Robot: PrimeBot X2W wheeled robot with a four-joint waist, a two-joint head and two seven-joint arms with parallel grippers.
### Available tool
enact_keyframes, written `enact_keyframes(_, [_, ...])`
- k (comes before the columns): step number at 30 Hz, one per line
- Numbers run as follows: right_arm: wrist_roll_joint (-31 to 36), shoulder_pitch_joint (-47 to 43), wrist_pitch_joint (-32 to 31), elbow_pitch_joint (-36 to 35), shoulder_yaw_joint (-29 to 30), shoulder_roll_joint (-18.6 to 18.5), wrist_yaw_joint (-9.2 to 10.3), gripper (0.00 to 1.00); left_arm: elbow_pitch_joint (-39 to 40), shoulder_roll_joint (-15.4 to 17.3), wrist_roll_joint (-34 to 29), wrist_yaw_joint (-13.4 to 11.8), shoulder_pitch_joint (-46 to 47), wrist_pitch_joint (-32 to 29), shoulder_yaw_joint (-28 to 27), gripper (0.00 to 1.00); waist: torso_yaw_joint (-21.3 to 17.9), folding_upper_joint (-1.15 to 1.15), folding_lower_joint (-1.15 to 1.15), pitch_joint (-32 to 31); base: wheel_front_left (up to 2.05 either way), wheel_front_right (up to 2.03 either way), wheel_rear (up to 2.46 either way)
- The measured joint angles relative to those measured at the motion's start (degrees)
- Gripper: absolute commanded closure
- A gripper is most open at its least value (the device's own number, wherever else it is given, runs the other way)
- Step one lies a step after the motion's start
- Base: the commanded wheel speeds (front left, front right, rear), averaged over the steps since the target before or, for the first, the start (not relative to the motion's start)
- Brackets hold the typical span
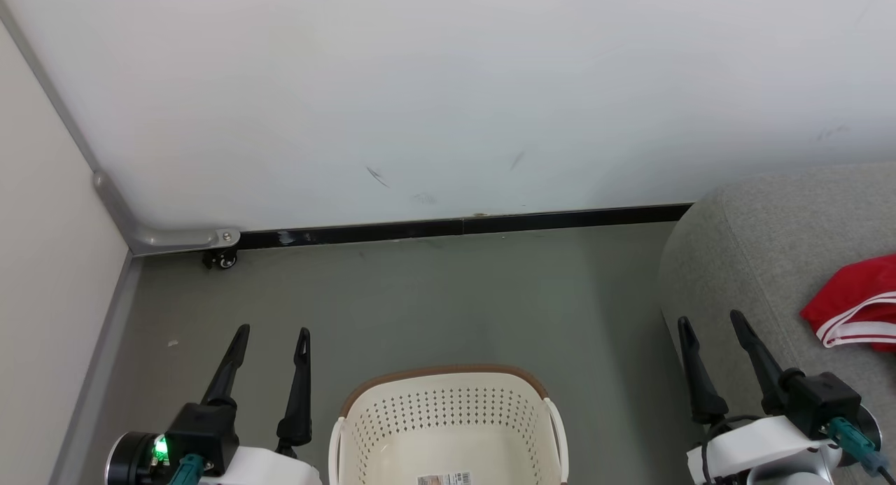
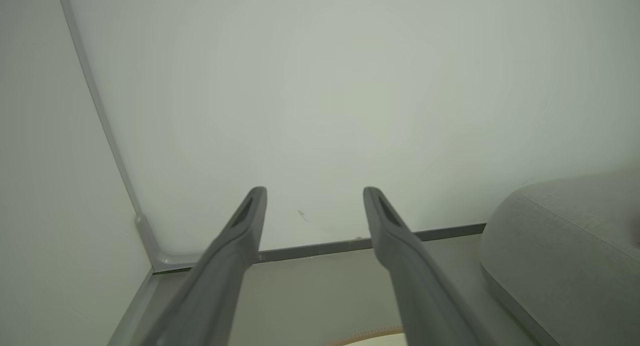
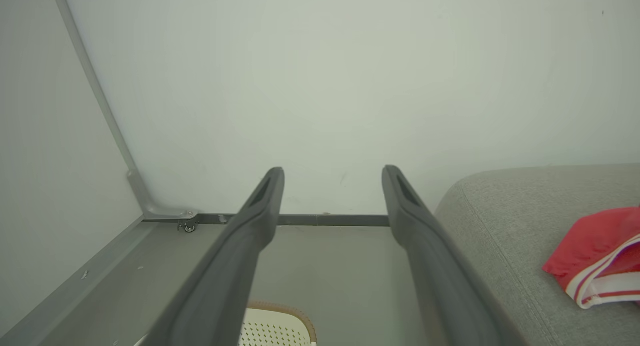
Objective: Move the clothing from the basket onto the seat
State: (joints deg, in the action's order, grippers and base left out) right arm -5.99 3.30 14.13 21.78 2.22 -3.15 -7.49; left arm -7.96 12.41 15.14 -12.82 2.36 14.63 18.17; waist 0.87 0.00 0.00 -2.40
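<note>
The red clothing (image 1: pixel 857 306) with white stripes lies on the grey seat (image 1: pixel 756 261), off to the robot's right. The cream basket (image 1: pixel 448 415) stands on the floor (image 1: pixel 455 296) between the arms, its paper label (image 1: pixel 444 479) showing. The left gripper (image 1: pixel 273 329) and right gripper (image 1: pixel 709 318) both hover with fingers spread, holding nothing.

Clothing (image 1: pixel 859 296) is red with white stripes at the hem. Basket (image 1: pixel 434 415) is cream-white, patterned with rows of small holes, rim brown. Seat (image 1: pixel 763 240) is light grey woven fabric. Floor (image 1: pixel 455 303) is dull grey-green, wall (image 1: pixel 420 86) white, skirting (image 1: pixel 490 226) black. Left pincer (image 1: pixel 273 329) and right pincer (image 1: pixel 709 317) have black fingers.
</note>
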Motion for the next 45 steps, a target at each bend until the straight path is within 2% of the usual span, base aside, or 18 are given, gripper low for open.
enact_keyframes(35, [0.3,-3.6,-2.1,-6.6,0.4,0.7,0.0,0.0,-2.9,-0.4,-3.0,-2.9,-0.1,0.0,-1.7,0.0,-0.1,0.0,0.0,1.0,0.0,0.0,0.0])
enact_keyframes(45, [-0.3,-4.1,-2.6,-7.4,0.3,0.7,0.0,0.0,-3.4,-0.6,-3.3,-2.9,-0.1,0.0,-1.3,0.0,0.0,0.0,0.0,1.3,0.0,0.0,0.0])
